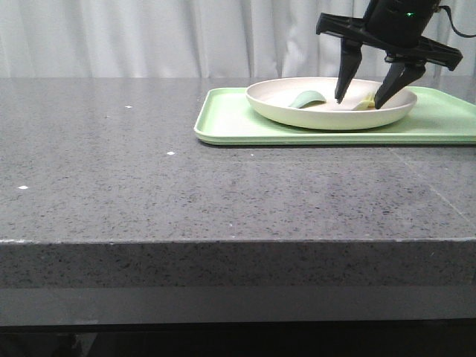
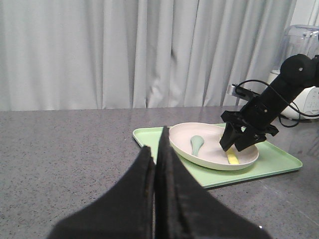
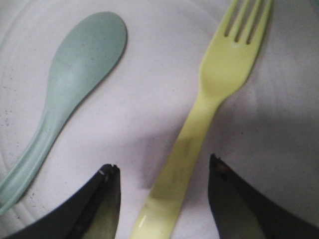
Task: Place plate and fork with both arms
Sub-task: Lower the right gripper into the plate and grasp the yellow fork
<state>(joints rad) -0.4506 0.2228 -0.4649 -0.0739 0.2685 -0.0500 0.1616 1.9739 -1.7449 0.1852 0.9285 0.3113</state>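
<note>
You're looking at a wide stretch of dark speckled table (image 1: 111,178) lying bare on the left, running right up to the near edge, so all the open room is sitting on that side. Your left gripper (image 2: 154,164) is showing only in its wrist view, hanging high over that bare stone with its two black fingers pressed flat together and nothing between them. Moving right, the light-green tray (image 1: 223,123) is resting toward the back right of the table, its left edge around mid-table and its right end running out of the front view. The plate (image 1: 275,108), cream-white, round and shallow with a raised rim, is sitting on the tray, well inside its edges. Inside the plate a grey-green spoon (image 1: 307,98) is lying on the left, and the fork (image 3: 199,124), pale yellow with short tines, is lying just beside it to the right. Your right gripper (image 1: 363,100) is reaching down into the plate with its jaws spread, one fingertip standing on either side of the fork's handle, gripping nothing and not touching the handle
</note>
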